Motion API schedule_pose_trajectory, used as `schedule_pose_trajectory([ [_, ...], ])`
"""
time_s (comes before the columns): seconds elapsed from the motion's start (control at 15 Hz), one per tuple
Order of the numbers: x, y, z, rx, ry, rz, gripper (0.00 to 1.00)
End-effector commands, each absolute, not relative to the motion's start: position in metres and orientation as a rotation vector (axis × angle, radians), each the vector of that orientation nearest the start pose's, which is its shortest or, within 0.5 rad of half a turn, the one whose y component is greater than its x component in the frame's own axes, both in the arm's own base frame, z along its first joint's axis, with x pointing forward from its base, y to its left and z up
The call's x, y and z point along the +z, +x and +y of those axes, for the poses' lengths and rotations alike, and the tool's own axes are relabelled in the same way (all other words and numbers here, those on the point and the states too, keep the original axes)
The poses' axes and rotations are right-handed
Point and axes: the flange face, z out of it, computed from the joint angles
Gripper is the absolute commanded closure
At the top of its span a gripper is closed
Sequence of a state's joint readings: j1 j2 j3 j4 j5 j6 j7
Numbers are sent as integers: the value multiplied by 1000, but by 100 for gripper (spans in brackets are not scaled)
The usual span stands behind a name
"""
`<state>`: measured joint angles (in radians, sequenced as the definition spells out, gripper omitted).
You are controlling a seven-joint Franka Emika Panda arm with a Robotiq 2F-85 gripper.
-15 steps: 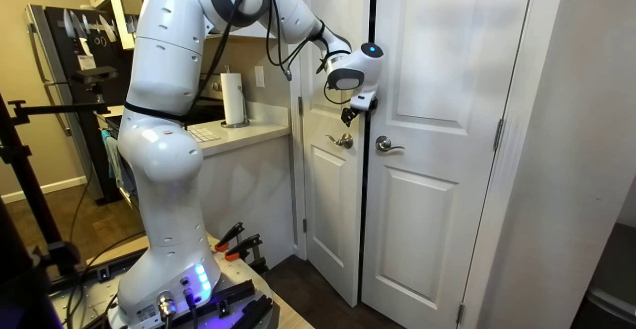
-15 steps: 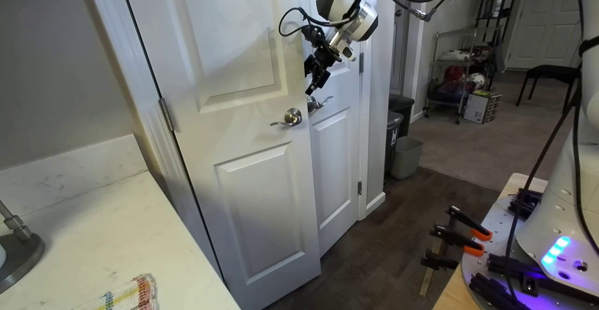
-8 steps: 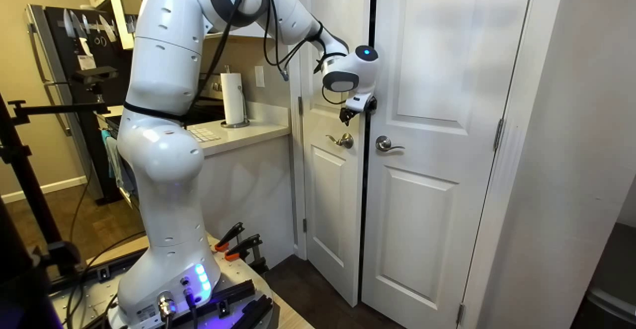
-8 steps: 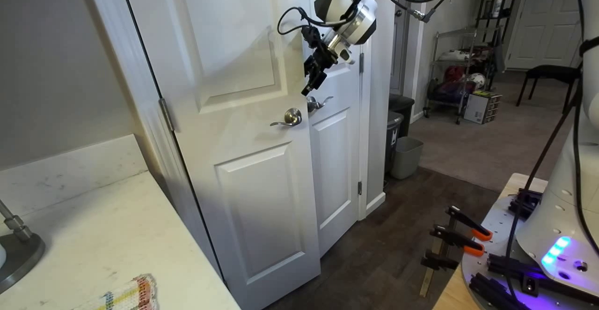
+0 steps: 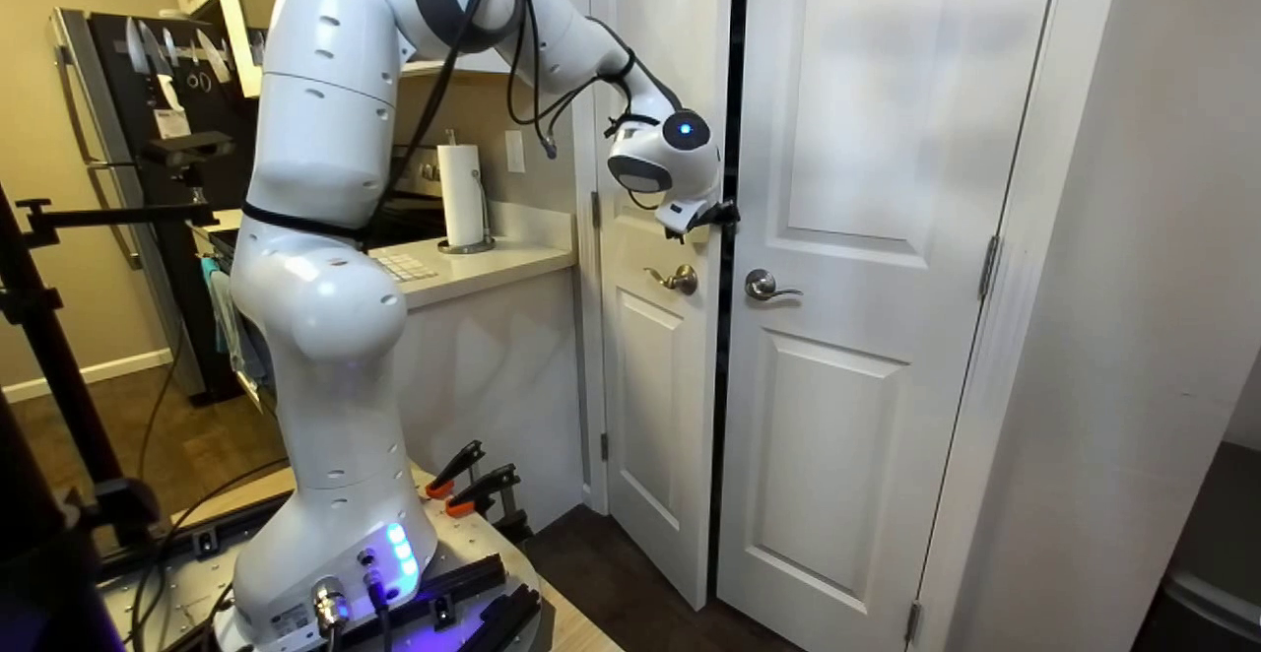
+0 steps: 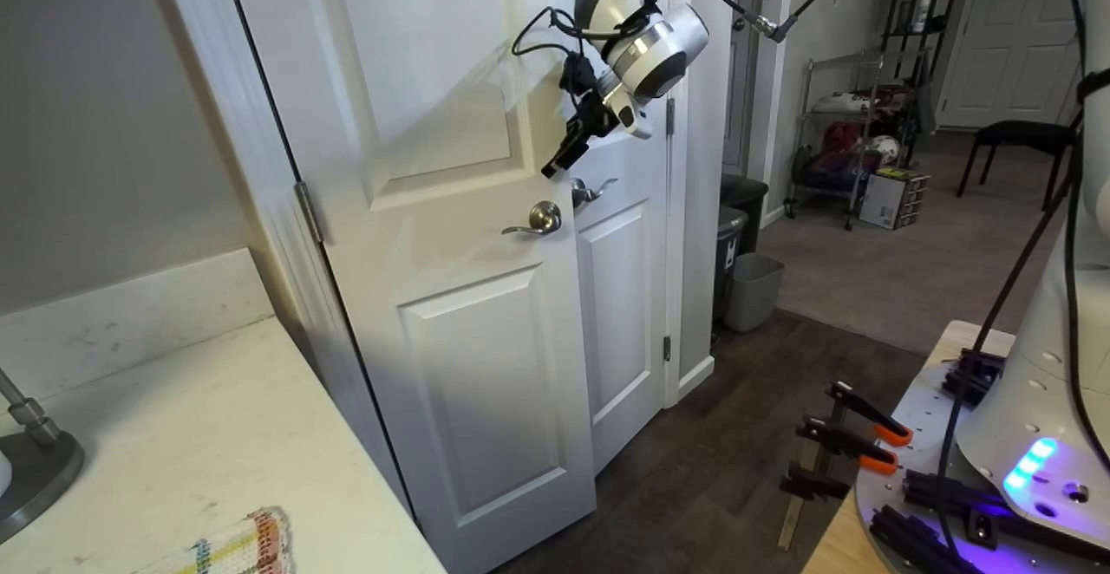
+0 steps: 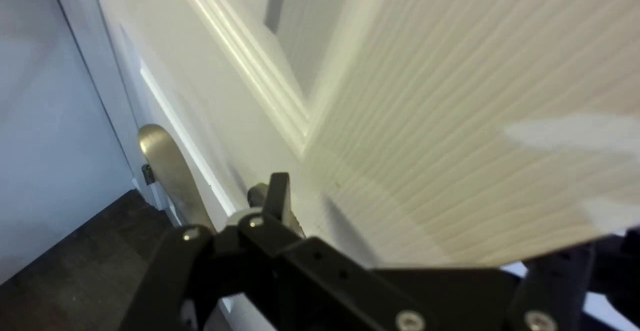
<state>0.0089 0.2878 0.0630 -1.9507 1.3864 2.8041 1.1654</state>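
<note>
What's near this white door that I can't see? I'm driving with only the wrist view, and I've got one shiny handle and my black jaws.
Observer: A second handle! In both exterior views it's on another white door, right beside your white door.

Operator: Cool! Are my jaws higher or lower than the shiny handle I can see?

Observer: Higher. In both exterior views the jaws are above that shiny handle.
</note>
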Motion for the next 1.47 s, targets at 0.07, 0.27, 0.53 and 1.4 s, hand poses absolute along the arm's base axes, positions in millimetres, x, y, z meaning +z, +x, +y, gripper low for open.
schedule_pose_trajectory([
  [0.07,378,606,10,31,-746,2034,0],
  [0.27,381,601,15,2,-703,2010,0],
  [0.53,381,595,17,-11,-681,1984,0],
  [1.4,375,572,34,-29,-592,1957,0],
])
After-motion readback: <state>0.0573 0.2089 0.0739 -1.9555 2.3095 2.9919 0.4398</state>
